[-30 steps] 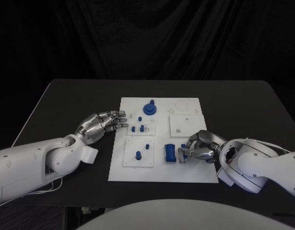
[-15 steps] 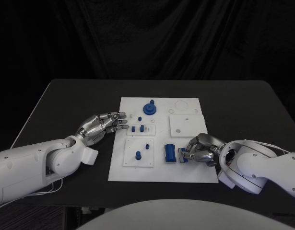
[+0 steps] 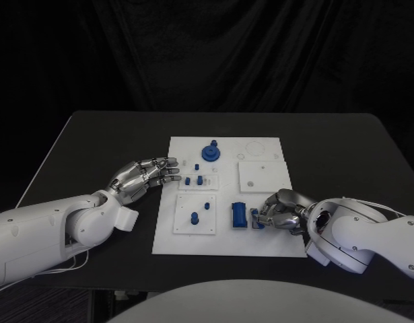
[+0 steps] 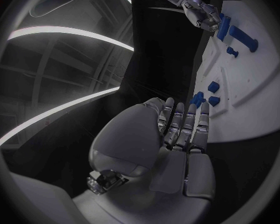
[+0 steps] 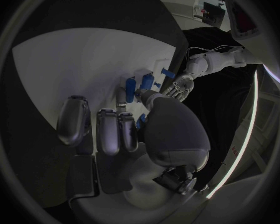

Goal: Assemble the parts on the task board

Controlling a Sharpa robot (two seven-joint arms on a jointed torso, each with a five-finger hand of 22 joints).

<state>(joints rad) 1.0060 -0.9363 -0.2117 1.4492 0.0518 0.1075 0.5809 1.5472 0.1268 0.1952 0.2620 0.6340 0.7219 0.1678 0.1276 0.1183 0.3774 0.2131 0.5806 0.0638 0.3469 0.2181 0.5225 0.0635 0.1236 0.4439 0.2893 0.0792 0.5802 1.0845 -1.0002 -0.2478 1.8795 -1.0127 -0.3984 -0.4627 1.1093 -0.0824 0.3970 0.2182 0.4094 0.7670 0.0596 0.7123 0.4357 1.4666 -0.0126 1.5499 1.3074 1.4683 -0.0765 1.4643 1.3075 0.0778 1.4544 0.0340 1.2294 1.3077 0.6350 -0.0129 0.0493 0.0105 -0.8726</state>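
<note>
Right hand (image 3: 281, 214) beside blue block (image 3: 237, 215); right wrist view suggests small part pinched.

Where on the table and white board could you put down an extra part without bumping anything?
Bare black table lies beyond the left robot hand, and also to the right of the board. On the board, its near right corner and the far right corner by the faint circle are free. Around the blue pieces and the right robot hand it is crowded.
</note>
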